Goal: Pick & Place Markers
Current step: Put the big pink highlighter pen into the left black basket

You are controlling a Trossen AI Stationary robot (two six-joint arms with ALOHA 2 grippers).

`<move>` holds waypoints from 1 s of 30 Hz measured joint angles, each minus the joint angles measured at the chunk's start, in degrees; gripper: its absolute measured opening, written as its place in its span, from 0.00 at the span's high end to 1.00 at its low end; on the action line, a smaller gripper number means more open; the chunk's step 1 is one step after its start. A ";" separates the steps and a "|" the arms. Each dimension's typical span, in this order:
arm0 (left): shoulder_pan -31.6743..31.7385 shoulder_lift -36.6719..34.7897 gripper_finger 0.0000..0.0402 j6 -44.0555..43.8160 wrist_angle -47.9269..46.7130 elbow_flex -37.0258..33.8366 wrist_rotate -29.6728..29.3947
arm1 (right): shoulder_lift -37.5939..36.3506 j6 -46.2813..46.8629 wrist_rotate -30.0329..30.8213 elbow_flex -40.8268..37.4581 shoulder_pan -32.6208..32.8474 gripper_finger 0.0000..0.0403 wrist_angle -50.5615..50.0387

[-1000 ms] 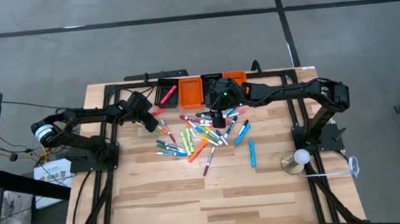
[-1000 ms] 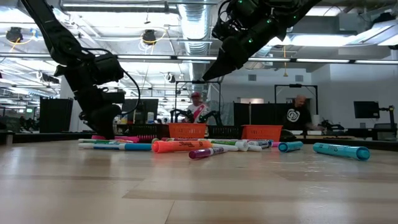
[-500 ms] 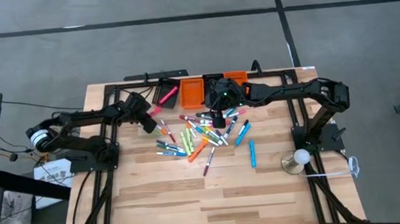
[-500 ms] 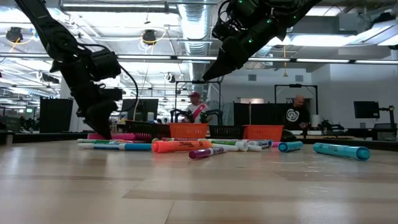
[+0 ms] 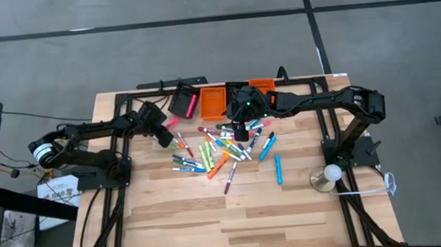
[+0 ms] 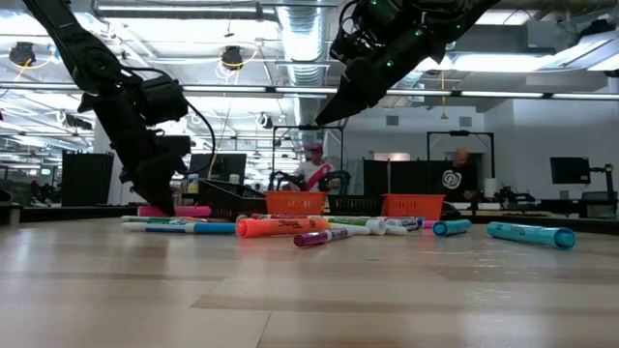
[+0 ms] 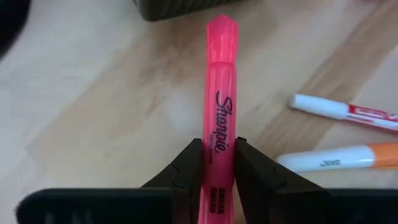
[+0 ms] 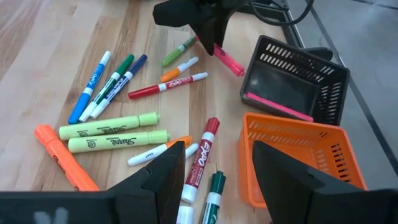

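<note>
Left gripper (image 7: 217, 163) clamped mid-barrel on a pink plastic Sharpie highlighter (image 7: 219, 106) near the black mesh bin (image 8: 296, 87), probably for binning; right gripper (image 8: 217, 171) hangs apart.

Two black bins (image 5: 182, 103) and two orange bins (image 5: 210, 103) (image 5: 260, 84) line the wooden table's (image 5: 213, 227) twelve o'clock edge; a lamp (image 5: 329, 176) stands at four o'clock.
</note>
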 joint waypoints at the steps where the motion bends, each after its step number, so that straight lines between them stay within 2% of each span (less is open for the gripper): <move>1: 0.00 0.00 0.82 -0.42 -0.01 0.00 0.82 | 0.00 0.00 0.00 0.00 0.00 0.56 -0.02; 10: -0.41 0.00 0.82 -3.35 -1.52 0.00 2.45 | 0.00 -0.07 0.02 0.00 0.00 0.56 -0.44; 16: -3.53 0.00 0.81 -3.55 -3.01 1.05 2.45 | 0.00 -0.13 0.02 0.00 0.00 0.56 -0.81; 21: -6.62 -0.31 0.81 -3.55 -5.47 2.88 -0.28 | 0.00 -0.17 0.02 0.00 0.00 0.56 -0.81; 25: -8.27 -3.03 0.81 -3.55 -5.88 3.51 -1.25 | 0.00 -0.46 0.04 0.00 0.00 0.56 -0.81; 30: -9.88 -10.16 0.81 -3.40 -4.77 3.56 -2.39 | 0.00 -0.57 0.04 0.00 0.00 0.56 -0.81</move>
